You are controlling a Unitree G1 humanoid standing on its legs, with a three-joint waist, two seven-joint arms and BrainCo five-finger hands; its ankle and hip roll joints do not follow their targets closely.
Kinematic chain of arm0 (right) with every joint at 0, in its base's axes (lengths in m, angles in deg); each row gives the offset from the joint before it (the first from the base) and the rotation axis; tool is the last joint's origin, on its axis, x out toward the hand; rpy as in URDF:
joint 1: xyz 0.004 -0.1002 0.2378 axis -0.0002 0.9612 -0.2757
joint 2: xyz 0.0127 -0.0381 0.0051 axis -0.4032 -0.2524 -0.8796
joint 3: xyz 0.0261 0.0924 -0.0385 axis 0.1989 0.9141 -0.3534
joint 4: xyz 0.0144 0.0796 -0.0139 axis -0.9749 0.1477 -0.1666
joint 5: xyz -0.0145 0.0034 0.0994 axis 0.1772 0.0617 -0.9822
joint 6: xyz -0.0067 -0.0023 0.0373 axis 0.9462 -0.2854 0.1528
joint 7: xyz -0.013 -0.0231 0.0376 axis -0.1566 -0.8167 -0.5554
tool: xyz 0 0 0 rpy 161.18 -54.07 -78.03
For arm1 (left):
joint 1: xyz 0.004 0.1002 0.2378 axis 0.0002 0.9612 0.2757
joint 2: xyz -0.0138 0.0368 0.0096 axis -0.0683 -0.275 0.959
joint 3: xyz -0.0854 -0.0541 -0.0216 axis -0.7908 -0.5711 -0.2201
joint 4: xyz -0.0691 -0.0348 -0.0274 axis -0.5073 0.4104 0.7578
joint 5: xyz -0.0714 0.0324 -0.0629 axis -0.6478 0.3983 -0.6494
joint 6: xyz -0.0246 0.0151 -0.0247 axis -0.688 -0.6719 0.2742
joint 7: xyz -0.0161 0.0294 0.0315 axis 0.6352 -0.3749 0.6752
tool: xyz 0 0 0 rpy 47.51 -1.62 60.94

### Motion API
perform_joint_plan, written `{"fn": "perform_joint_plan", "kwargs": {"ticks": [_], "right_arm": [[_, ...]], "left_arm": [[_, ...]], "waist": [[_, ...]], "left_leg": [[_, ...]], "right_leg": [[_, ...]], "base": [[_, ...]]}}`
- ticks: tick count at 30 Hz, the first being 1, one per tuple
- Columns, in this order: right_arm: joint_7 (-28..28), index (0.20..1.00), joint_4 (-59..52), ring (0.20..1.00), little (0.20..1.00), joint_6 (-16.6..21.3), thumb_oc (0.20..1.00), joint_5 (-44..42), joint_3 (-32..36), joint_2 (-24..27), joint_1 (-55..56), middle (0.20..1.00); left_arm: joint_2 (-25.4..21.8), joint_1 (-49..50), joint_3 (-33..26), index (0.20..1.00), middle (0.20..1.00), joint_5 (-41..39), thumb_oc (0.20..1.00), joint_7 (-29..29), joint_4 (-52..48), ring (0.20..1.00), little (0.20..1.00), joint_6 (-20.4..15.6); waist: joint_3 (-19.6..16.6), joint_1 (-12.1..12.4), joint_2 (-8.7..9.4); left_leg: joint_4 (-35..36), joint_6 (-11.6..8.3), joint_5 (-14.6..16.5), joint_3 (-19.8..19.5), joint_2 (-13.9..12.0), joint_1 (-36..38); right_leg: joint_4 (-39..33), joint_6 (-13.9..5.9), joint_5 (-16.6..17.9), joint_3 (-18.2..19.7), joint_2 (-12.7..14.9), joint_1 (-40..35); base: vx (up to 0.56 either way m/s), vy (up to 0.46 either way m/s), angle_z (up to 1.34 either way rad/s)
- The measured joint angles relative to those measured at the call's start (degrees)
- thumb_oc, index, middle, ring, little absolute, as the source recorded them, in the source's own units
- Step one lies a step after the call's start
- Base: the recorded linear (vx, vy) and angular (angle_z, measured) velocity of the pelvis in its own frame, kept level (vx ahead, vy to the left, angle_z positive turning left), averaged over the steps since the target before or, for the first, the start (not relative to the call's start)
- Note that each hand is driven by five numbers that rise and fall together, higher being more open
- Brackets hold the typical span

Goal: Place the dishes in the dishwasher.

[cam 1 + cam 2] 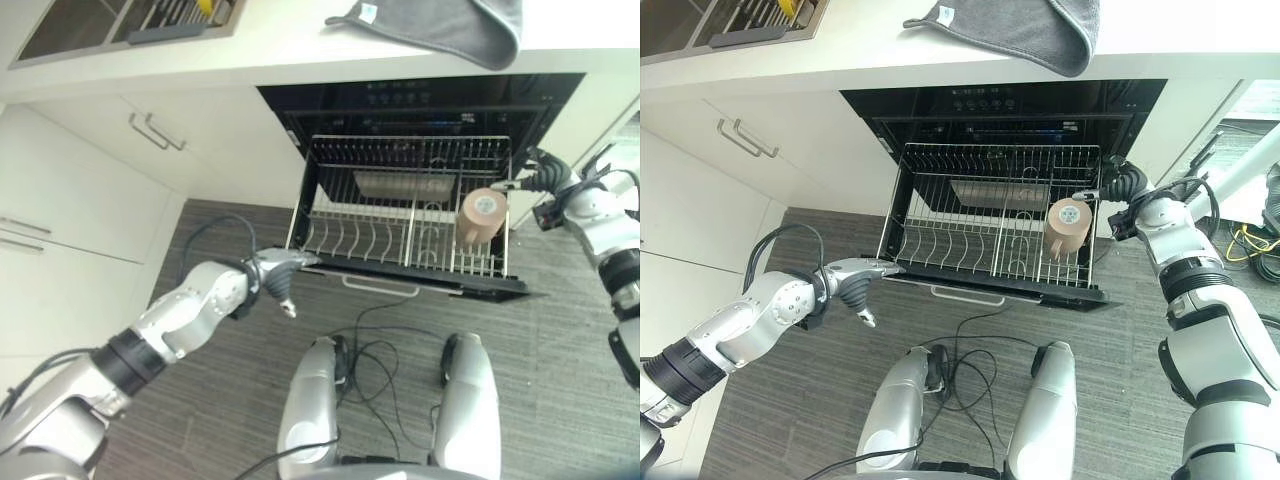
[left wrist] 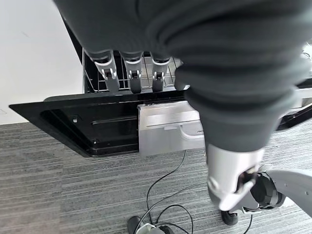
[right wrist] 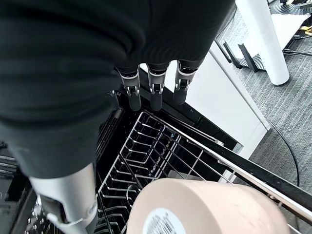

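Both hands hang empty at the corners of the pulled-out dishwasher rack, with one cup already in it.

The left hand (image 1: 277, 275) hovers with relaxed, straight fingers at the rack's (image 1: 370, 235) near left corner, just above the lowered dishwasher door (image 2: 102, 124). The right hand (image 1: 1118, 187) is spread loosely beside the rack's far right edge, holding nothing. Grey striped floor (image 1: 560, 350) lies under the open dishwasher (image 1: 420, 100), set in white cabinets (image 1: 90, 190) below a pale counter (image 1: 270, 40) where a grey cloth (image 1: 450, 25) is draped. The beige cup (image 1: 1068, 226) sits upside down in the rack's right section, just below the right hand, well apart from the left.
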State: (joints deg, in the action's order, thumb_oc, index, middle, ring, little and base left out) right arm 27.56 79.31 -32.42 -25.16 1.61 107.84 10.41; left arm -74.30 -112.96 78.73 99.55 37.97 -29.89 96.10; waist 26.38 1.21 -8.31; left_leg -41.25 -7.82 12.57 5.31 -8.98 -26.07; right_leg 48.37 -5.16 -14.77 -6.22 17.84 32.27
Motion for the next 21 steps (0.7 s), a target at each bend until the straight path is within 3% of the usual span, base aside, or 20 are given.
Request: {"fn": "perform_joint_plan", "kwargs": {"ticks": [6,8,9,11,13,15,17,21], "right_arm": [[-4.46,1.000,-12.43,1.000,1.000,0.48,1.000,-5.71,7.88,0.25,3.94,1.000],[-6.00,1.000,-21.48,1.000,1.000,0.67,1.000,-6.86,13.95,0.24,11.31,1.000],[-7.05,1.000,-29.23,1.000,1.000,1.33,1.000,-8.47,19.36,-0.24,19.79,1.000],[-8.66,1.000,-34.45,1.000,1.000,1.29,1.000,-9.02,23.65,-1.44,28.15,1.000],[-10.67,1.000,-45.17,1.000,1.000,1.49,1.000,-10.16,29.01,-5.91,39.76,1.000],[-11.16,1.000,-57.81,1.000,1.000,2.64,1.000,-11.17,33.03,-16.24,51.10,1.000],[-10.15,1.000,-59.20,1.000,1.000,3.39,1.000,-11.07,31.16,-21.38,53.29,1.000],[-7.95,1.000,-59.60,1.000,1.000,4.21,1.000,-11.15,34.35,-21.61,52.47,1.000]], "left_arm": [[0.12,5.30,-3.01,1.000,1.000,-2.51,1.000,6.34,-1.49,1.000,1.000,0.66],[0.16,10.01,-6.51,1.000,1.000,-6.48,1.000,10.69,-3.12,1.000,1.000,0.37],[0.27,14.78,-11.29,1.000,1.000,-11.78,1.000,13.77,-5.48,1.000,1.000,-0.62],[0.55,18.62,-14.33,1.000,1.000,-18.27,1.000,17.54,-6.15,1.000,1.000,-1.84],[5.24,20.55,-22.38,1.000,1.000,-25.17,1.000,22.12,-6.29,1.000,1.000,-3.89],[15.44,21.65,-32.32,1.000,1.000,-30.06,1.000,28.62,-5.90,1.000,1.000,-8.58],[18.95,21.67,-34.84,1.000,1.000,-31.98,1.000,34.03,-4.55,1.000,1.000,-13.61],[23.80,22.05,-36.45,1.000,1.000,-33.77,1.000,40.36,-4.22,1.000,1.000,-19.40]], "waist": [[0.06,-0.90,0.28],[0.04,-1.23,0.81],[0.06,-1.15,1.52],[0.11,-1.64,2.56],[0.46,-1.72,3.56],[1.18,-2.33,5.46],[1.06,-3.69,7.70],[0.65,-4.14,9.04]], "left_leg": [[0.26,0.03,0.01,0.19,-0.16,0.01],[0.52,0.05,0.02,0.28,-0.43,0.05],[0.88,0.19,0.09,0.40,-0.70,0.13],[1.27,0.34,-0.03,0.43,-0.80,0.27],[1.49,0.40,-0.15,0.02,-0.99,0.27],[5.23,0.73,-1.50,-0.01,-1.08,2.86],[9.88,0.01,-3.86,0.12,-1.98,5.23],[18.46,-0.28,-8.52,0.52,-2.93,9.07]], "right_leg": [[-0.98,-0.15,0.72,0.40,-0.62,0.04],[-1.48,-0.16,0.91,0.46,-1.19,0.02],[-1.80,-0.12,0.93,0.39,-1.43,0.01],[-2.05,-0.09,0.95,0.27,-1.62,-0.09],[-2.26,-0.01,0.90,-0.27,-1.99,-0.41],[-4.55,0.51,1.33,-0.78,-2.67,-2.42],[-7.83,0.75,2.39,-1.52,-4.23,-4.19],[-13.44,2.23,4.96,-2.99,-6.48,-6.87]], "base": [[-0.04,0.027,-0.04],[-0.02,0.008,-0.08],[-0.04,-0.024,-0.08],[-0.03,-0.065,-0.02],[-0.02,-0.087,0.02],[-0.02,-0.085,-0.04],[0.00,-0.074,-0.11],[0.01,-0.053,-0.04]]}}
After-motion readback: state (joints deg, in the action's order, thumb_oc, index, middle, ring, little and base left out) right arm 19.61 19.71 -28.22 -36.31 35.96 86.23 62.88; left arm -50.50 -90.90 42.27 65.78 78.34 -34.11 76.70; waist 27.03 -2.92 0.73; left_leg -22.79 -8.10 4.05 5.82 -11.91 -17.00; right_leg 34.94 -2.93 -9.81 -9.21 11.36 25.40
